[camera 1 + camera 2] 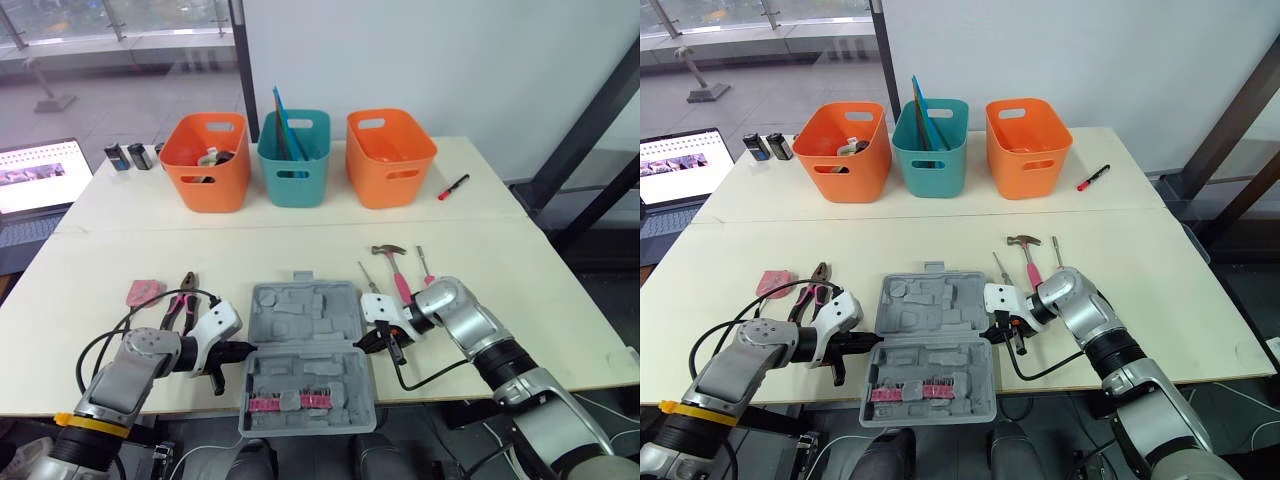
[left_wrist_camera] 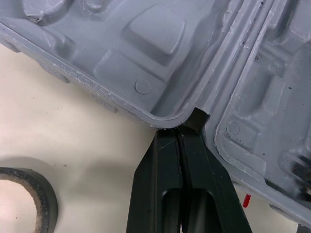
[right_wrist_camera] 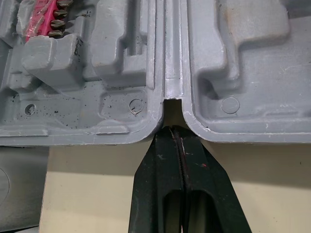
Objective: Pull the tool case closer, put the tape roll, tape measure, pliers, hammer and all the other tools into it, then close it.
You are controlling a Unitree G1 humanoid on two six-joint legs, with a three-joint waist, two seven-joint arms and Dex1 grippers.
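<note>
open grey tool case (image 1: 305, 340) sits at the near edge of the counter (image 1: 520, 290). left claw (image 1: 232, 352) and right claw (image 1: 375, 340) both have their fingers pinched together on nothing, tips butted against the hinge notch at each end. pliers (image 1: 180, 305) and a pink item (image 1: 143, 292) lie left of the case, tape roll (image 2: 29, 194) near the left claw. hammer (image 1: 395, 268) and screwdrivers (image 1: 368, 276) crowd just behind the right claw

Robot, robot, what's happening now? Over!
Left end effector, right end effector: both shut, tips at tool case hinge. Case open. Pliers, hammer on table beside it. No obstruction seen.
</note>
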